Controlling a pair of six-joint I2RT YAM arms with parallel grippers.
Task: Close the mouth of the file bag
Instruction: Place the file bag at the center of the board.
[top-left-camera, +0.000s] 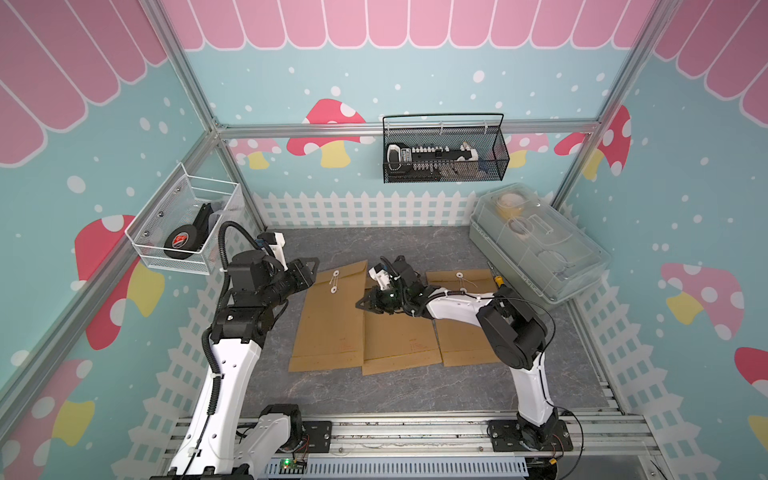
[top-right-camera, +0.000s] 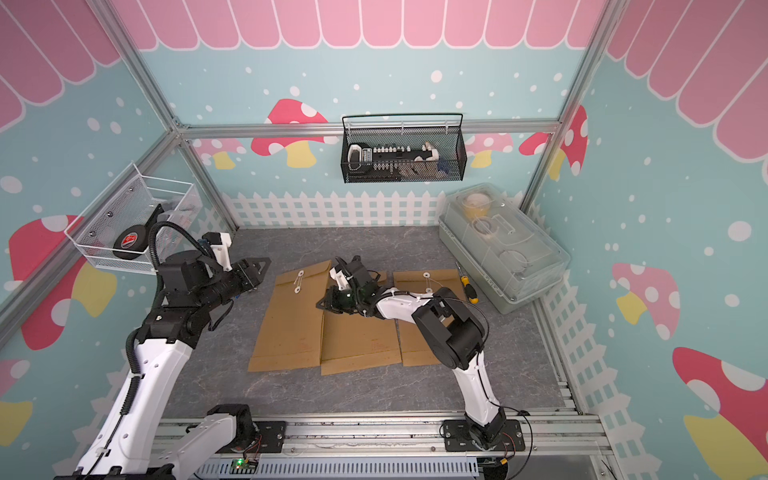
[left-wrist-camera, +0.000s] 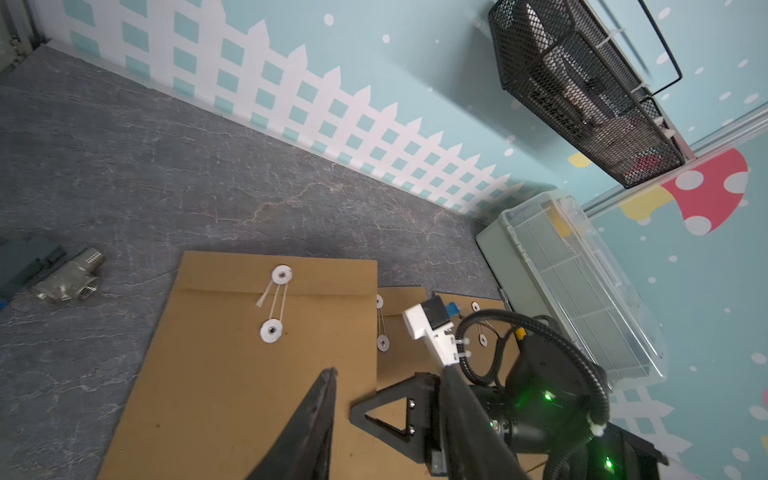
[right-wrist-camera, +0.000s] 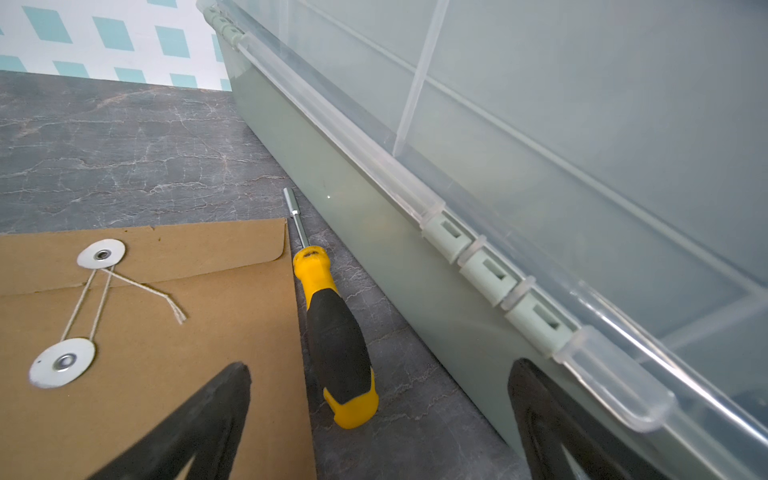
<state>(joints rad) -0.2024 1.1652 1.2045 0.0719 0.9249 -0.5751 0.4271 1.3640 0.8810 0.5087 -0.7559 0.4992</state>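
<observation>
Lying side by side on grey table (top-left-camera: 374, 245), both top views: left file bag (top-left-camera: 328, 324), middle file bag (top-left-camera: 399, 340), right file bag (top-left-camera: 457, 345). Left gripper (top-left-camera: 312, 265) near far corner of left file bag; right gripper (top-left-camera: 366, 303) above middle file bag. Left wrist: left gripper jaws pressed together, empty. Right wrist: right gripper jaws spread wide, holding nothing; string (right-wrist-camera: 79, 305) looped between two discs (right-wrist-camera: 101, 254) on right file bag; screwdriver (right-wrist-camera: 338, 332) just beside it.

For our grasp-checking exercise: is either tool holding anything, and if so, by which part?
Nothing is held. The left tool is shut with nothing in it; the right tool stands open and empty.
</observation>
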